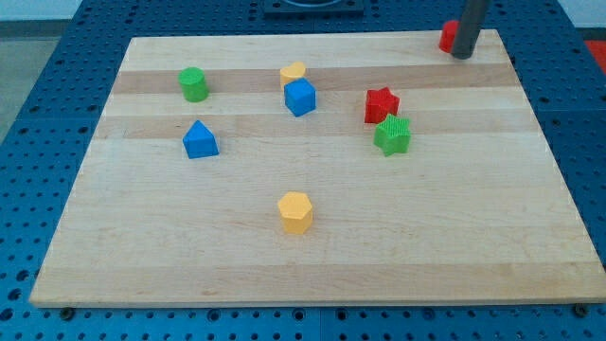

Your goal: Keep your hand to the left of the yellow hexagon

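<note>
The yellow hexagon [295,212] lies on the wooden board [454,246], a little below its middle. My tip [462,55] rests near the board's top right corner, far up and to the right of the yellow hexagon. It stands right next to a red block [447,36], which the rod partly hides.
A green cylinder [193,84] and a blue triangular block [200,140] lie at the left. A yellow block [293,72] touches a blue cube [300,98] at top middle. A red star [381,104] sits just above a green star [392,135] at the right.
</note>
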### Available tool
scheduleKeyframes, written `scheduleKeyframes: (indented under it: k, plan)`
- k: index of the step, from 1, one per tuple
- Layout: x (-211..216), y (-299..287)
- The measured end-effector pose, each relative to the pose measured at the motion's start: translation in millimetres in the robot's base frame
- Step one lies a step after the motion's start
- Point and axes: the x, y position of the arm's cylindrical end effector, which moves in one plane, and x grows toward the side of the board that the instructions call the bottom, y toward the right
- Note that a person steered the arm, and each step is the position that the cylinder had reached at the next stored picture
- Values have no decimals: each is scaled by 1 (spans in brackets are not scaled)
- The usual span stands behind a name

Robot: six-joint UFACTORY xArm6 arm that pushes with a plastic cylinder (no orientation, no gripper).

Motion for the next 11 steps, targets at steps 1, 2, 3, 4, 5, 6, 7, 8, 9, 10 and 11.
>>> scheduleKeyframes:
  k: [1,2,3,4,5,6,7,8,9,10,11]
  plan:
    - [18,0]
    - [78,-3]
    - [142,-26]
    - [201,-67]
    - [261,-120]
    - [314,-177]
    - [354,-227]
    - [353,-281]
    - [319,-298]
    - [293,-297]
    - [283,-277]
